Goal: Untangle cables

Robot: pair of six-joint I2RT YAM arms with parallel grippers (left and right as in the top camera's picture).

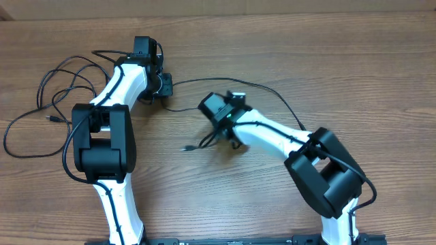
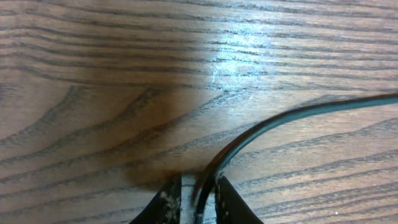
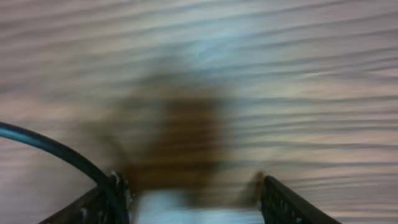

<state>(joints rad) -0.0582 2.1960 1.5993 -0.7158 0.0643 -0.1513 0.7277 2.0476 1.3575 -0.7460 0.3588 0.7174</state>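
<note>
Thin black cables lie on the wooden table point(image 1: 354, 61). One cable point(image 1: 266, 87) runs from my left gripper point(image 1: 165, 87) in an arc to the right, past the right arm. In the left wrist view this cable point(image 2: 280, 121) curves down between the two fingers, and the left gripper point(image 2: 199, 185) is nearly shut on it. My right gripper point(image 1: 216, 112) hovers low at the table's middle, near a short cable end with a plug point(image 1: 185, 147). In its blurred wrist view the right gripper point(image 3: 193, 183) stands open, and a black cable point(image 3: 56, 149) runs against the left finger point(image 3: 115, 190).
Several loose loops of black cable point(image 1: 48, 82) lie at the far left of the table, beside the left arm point(image 1: 102, 136). The right arm point(image 1: 320, 170) reaches in from the lower right.
</note>
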